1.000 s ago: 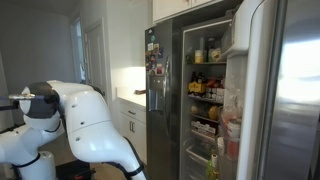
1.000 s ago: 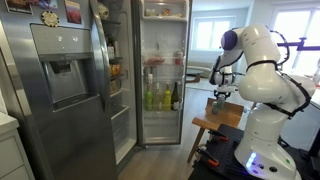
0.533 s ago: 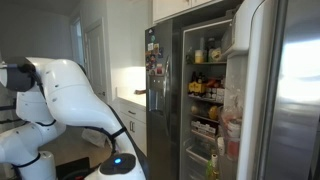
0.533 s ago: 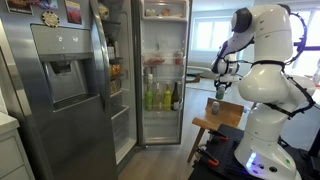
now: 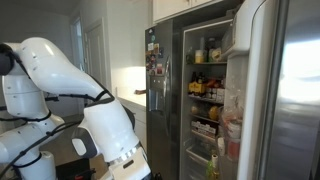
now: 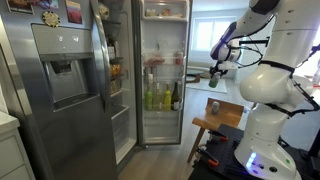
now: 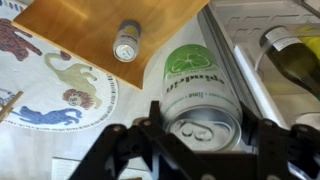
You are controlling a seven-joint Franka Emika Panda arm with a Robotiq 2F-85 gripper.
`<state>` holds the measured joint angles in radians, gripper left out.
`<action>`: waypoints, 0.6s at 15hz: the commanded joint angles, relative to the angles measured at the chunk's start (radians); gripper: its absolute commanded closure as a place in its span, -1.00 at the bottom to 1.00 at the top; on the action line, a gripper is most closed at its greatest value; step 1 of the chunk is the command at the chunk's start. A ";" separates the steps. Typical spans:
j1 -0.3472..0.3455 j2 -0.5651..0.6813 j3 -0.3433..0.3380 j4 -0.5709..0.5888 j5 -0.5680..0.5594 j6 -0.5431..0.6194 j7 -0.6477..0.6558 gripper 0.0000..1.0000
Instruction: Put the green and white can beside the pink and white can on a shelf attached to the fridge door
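Note:
My gripper (image 7: 207,128) is shut on the green and white can (image 7: 200,85); the can lies between the two black fingers with its silver top toward the camera. In an exterior view the gripper (image 6: 214,72) hangs above a wooden stool (image 6: 225,118), to the right of the open fridge (image 6: 160,70). A second can (image 7: 127,40) stands upright on the stool, also seen in an exterior view (image 6: 212,106); its colours are white and grey-blue with some yellow. No pink and white can can be made out on the door shelves (image 5: 231,118).
The fridge stands open with bottles on a middle shelf (image 6: 160,98). Its open door carries stocked shelves. A patterned rug with animal figures (image 7: 50,85) lies under the stool. The arm's white body (image 5: 60,90) fills one side of an exterior view.
The arm has risen and swung; the gripper has lifted from stool height to well above it with the green and white can held in it. The other can stays on the stool.

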<state>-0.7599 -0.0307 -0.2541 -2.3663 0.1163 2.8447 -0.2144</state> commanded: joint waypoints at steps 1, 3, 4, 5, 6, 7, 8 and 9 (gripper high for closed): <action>0.032 -0.193 0.016 -0.102 0.057 -0.039 -0.070 0.06; 0.122 -0.260 -0.051 -0.127 0.048 -0.046 -0.067 0.06; 0.146 -0.292 -0.064 -0.137 0.046 -0.047 -0.066 0.06; 0.179 -0.322 -0.084 -0.146 0.039 -0.046 -0.062 0.06; 0.210 -0.350 -0.101 -0.154 0.033 -0.042 -0.057 0.06; 0.237 -0.374 -0.118 -0.159 0.025 -0.042 -0.051 0.06; 0.266 -0.394 -0.136 -0.163 0.022 -0.040 -0.049 0.06; 0.289 -0.411 -0.149 -0.164 0.015 -0.041 -0.044 0.06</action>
<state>-0.5395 -0.3438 -0.3567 -2.4998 0.1479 2.8170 -0.2545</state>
